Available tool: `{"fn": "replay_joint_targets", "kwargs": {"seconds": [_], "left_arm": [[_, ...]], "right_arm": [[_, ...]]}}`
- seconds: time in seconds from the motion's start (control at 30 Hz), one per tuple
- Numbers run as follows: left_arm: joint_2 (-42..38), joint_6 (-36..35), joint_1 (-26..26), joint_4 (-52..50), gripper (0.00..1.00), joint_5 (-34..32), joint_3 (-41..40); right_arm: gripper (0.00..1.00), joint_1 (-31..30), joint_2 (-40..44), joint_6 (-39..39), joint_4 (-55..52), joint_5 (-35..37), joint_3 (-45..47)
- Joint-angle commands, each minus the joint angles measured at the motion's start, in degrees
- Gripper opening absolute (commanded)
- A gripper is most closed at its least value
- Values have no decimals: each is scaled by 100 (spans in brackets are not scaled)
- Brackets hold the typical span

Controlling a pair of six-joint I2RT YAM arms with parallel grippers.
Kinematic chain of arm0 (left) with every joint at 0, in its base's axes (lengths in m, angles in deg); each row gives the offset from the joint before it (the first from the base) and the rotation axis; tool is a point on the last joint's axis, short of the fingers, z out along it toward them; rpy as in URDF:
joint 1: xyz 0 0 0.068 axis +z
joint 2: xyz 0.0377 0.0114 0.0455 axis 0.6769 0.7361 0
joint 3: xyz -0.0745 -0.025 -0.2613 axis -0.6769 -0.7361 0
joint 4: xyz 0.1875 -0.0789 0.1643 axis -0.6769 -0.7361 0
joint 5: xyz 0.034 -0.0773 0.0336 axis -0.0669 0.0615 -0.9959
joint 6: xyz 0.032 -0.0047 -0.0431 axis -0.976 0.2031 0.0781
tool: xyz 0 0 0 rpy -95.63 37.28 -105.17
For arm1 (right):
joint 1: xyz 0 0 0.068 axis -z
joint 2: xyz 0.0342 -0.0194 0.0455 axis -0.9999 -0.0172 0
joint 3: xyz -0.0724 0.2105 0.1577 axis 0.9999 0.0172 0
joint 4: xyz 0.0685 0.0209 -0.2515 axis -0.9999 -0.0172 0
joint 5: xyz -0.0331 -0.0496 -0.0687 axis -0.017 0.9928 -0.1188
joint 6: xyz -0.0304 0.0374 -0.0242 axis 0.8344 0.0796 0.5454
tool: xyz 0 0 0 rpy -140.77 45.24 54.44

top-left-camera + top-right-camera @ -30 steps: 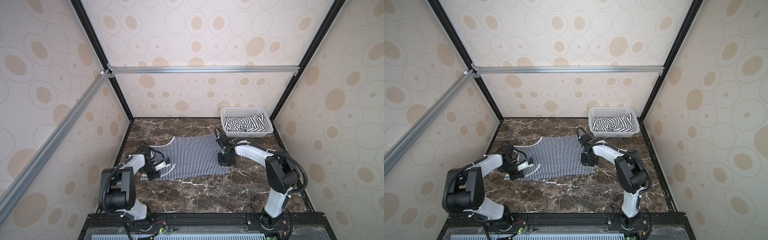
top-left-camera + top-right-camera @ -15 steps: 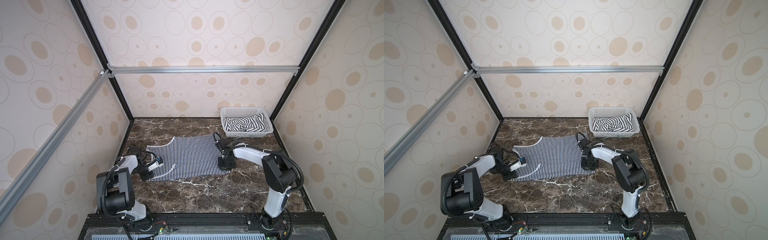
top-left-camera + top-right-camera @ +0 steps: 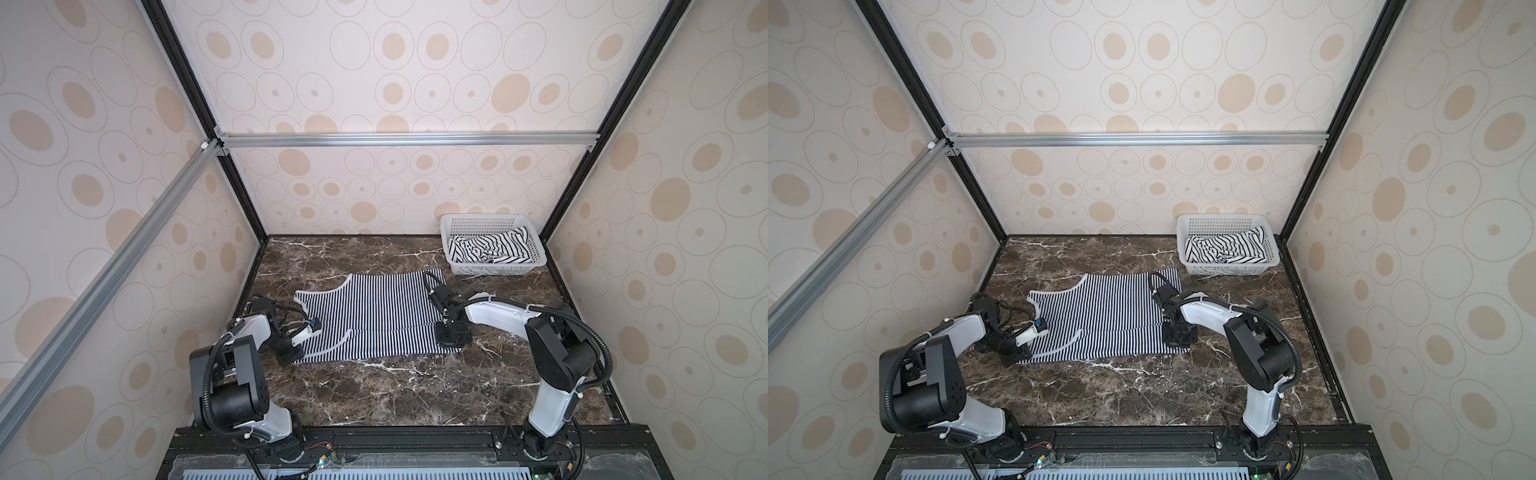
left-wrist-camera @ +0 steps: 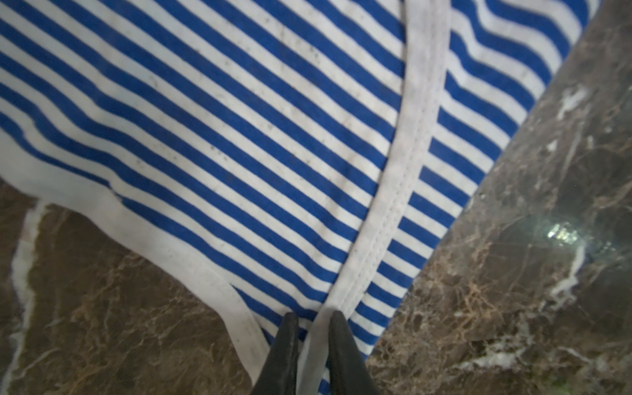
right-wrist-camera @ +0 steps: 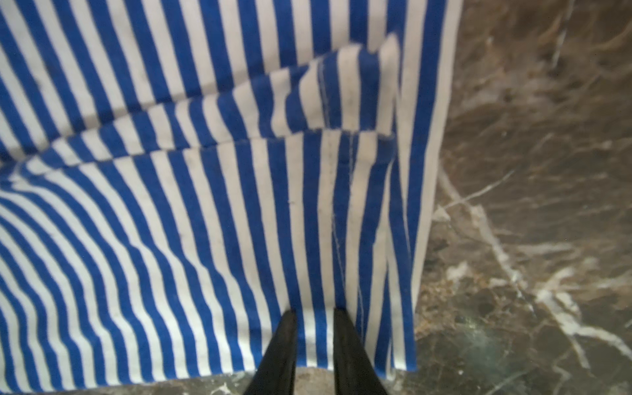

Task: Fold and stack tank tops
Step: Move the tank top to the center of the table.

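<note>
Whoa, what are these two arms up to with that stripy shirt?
It's laundry folding. A narrow-striped tank top lies spread on the marble table, its near side apparently folded over. The left gripper pinches its white trim at the strap end; the right gripper pinches the hem end. A wider-striped tank top sits crumpled in the white basket, not yet folded.

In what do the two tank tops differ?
The narrow-striped top lies spread on the table; the wide-striped top sits crumpled in the basket. Stripes run dense on the narrow-striped top, wider apart on the wide-striped top. The left gripper and right gripper pinch the narrow-striped top; no gripper touches the wide-striped top. Both are striped cloth.
</note>
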Motion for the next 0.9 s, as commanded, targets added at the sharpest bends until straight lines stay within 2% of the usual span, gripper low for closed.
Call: {"fn": "replay_joint_targets", "kwargs": {"seconds": [0.0, 0.17, 0.33, 0.87], "left_arm": [[139, -485, 309, -122, 18, -506, -243], [183, -786, 524, -322, 18, -601, -367], [144, -999, 709, -88, 18, -848, -746], [167, -2213, 2114, -628, 18, -1319, -771]], "right_arm": [[22, -159, 173, -170, -397, 120, 316], [22, -394, 383, -349, -436, 137, 617], [22, -826, 546, -662, -545, 159, 806], [23, -2298, 967, -1686, -1017, 256, 1259]]}}
